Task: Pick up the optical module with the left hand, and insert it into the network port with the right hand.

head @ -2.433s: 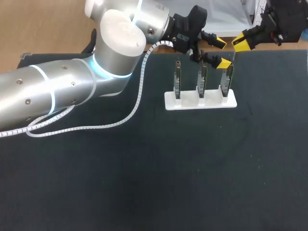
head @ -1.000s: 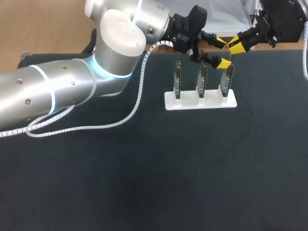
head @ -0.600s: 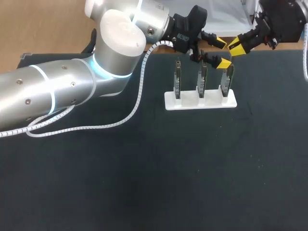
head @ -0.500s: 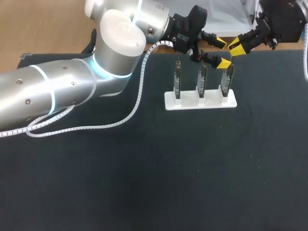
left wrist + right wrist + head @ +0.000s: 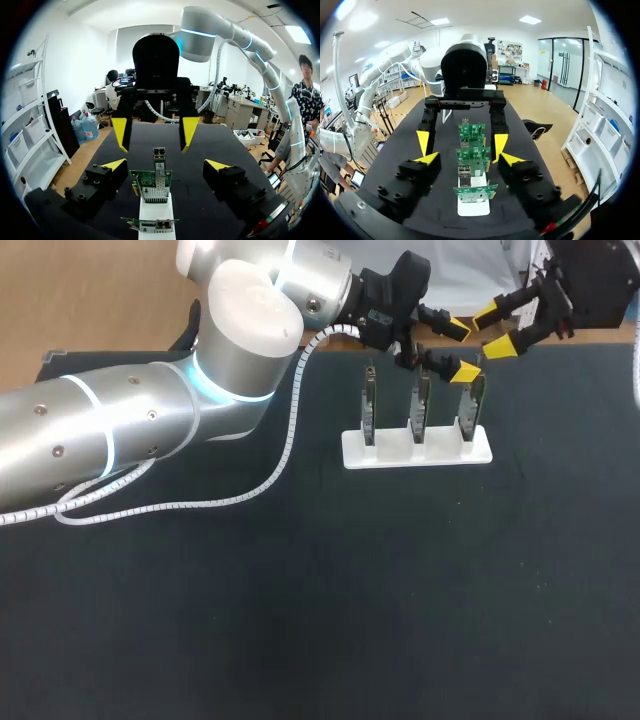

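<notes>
The left gripper (image 5: 166,164) has its jaws wide apart and holds nothing, and I judge the task to be near its end: the module has been handed over and put in a card's port, and the right gripper has just let go. Its yellow fingertips (image 5: 462,370) flank a row of green network cards (image 5: 150,186) that stand upright in a white stand (image 5: 390,452) towards the far edge of the bench (image 5: 300,590). In the head view one tip lies right at the top of the card at the stand's right end; whether it touches I cannot tell. The optical module can be picked out plainly. It is the silvery block (image 5: 159,155) rising from a card ahead of the jaws, so I take it to be on the stand and in neither gripper. The next move calls for the right jaws to draw back from that piece and close without knocking the neighbouring cards. The right gripper (image 5: 493,328) faces the left one from beyond the stand's right end, its jaws likewise wide and empty, backing off after releasing the module at the network port.
</notes>
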Controlling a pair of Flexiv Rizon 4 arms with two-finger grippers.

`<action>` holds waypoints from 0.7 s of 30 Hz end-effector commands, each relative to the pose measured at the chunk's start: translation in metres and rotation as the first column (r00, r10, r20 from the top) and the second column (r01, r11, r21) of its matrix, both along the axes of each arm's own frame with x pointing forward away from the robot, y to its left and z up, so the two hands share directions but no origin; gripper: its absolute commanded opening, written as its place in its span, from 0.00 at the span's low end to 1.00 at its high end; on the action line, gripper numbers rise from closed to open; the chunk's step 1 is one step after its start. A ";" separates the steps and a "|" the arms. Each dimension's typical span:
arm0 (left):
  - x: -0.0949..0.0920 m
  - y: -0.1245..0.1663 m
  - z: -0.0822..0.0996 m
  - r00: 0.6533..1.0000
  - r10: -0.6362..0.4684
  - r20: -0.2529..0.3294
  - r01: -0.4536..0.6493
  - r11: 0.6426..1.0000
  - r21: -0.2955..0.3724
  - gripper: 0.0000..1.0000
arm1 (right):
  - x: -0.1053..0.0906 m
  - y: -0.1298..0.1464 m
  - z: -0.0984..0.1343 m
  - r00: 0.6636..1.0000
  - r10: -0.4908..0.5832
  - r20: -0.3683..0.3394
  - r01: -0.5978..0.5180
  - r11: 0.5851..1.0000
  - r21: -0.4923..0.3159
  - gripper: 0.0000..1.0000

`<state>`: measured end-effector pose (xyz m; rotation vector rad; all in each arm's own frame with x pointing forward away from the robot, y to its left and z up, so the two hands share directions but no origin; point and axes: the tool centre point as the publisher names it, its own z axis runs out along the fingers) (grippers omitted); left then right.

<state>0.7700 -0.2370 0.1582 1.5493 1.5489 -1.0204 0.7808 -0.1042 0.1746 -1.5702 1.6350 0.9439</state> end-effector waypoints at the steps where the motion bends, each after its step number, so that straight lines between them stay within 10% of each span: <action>1: 0.002 -0.001 0.000 1.000 -0.004 -0.001 0.004 1.000 0.002 1.00 | -0.004 -0.007 0.005 1.000 -0.008 -0.007 0.009 0.999 0.033 1.00; 16: 0.002 -0.001 0.000 1.000 -0.004 -0.001 0.004 1.000 0.002 1.00 | -0.006 -0.014 0.015 1.000 0.013 0.003 -0.013 0.999 0.044 1.00; 17: 0.002 -0.001 0.000 1.000 -0.004 -0.001 0.004 1.000 0.002 1.00 | -0.006 -0.015 0.016 1.000 0.011 0.007 -0.012 0.999 0.047 0.50; 19: 0.002 -0.001 0.000 1.000 -0.004 -0.001 0.004 1.000 0.002 1.00 | -0.006 -0.015 0.018 1.000 0.003 0.015 -0.004 0.999 0.048 0.00; 21: 0.002 -0.001 0.000 1.000 -0.004 -0.001 0.004 1.000 0.002 1.00 | -0.007 -0.014 0.019 1.000 0.006 0.020 -0.007 0.999 0.051 0.00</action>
